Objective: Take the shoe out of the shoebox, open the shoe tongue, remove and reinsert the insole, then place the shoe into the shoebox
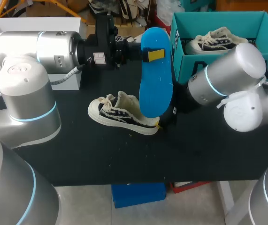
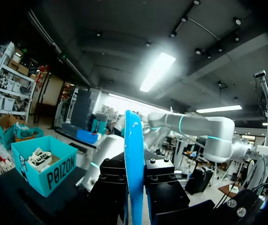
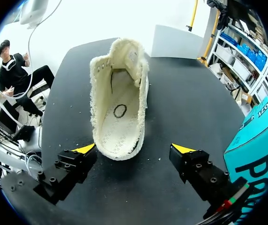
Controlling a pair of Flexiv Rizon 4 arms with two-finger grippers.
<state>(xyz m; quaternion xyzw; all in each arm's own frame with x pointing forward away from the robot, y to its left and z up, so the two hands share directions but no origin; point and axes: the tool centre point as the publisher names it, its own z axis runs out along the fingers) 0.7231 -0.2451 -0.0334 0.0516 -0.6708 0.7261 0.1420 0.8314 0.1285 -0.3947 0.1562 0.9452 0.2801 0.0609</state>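
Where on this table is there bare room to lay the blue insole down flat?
The widest bare patch is the black table between the shoe and the near edge. It is crowded around the shoe's heel, where the right gripper, the upright blue insole in the left gripper and the teal shoebox stand close.

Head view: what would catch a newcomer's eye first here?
The bright blue insole stands out, held upright over the table in the left arm's jaws. Below it a cream and black shoe stands on the black table, the right arm's open jaws just behind its heel. In the teal box lies a second shoe.
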